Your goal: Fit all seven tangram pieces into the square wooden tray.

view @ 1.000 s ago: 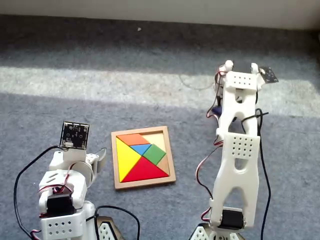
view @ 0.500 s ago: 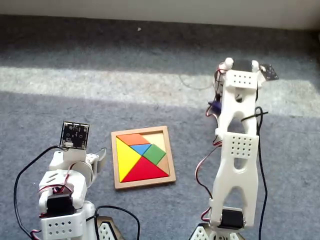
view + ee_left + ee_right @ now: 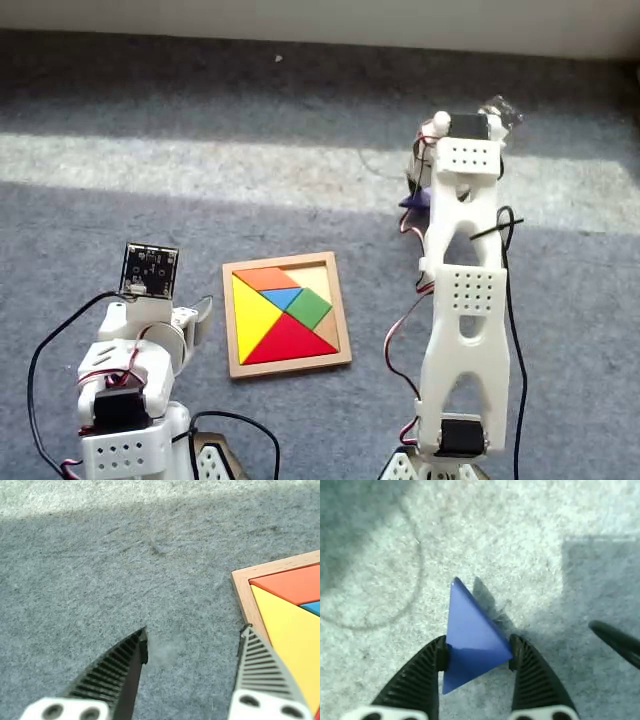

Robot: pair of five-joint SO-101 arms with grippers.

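Observation:
The square wooden tray lies on the grey carpet between the two arms, holding orange, yellow, blue, green and red pieces, with bare wood along its upper right side. My right gripper is shut on a purple-blue triangle, lifted off the carpet with its shadow beside it. From above, that triangle peeks out at the left of the right arm's wrist, far right of the tray. My left gripper is open just left of the tray's corner, nothing between its fingers.
The carpet has a bright sunlit band across the back. A faint ring-shaped mark lies on the carpet left of the right gripper. The right arm's white links stretch along the tray's right side. A wall edge runs along the far side.
The right arm's wrist has swung left and slightly back, and the purple-blue triangle now shows at its left side. The left arm and tray are unchanged.

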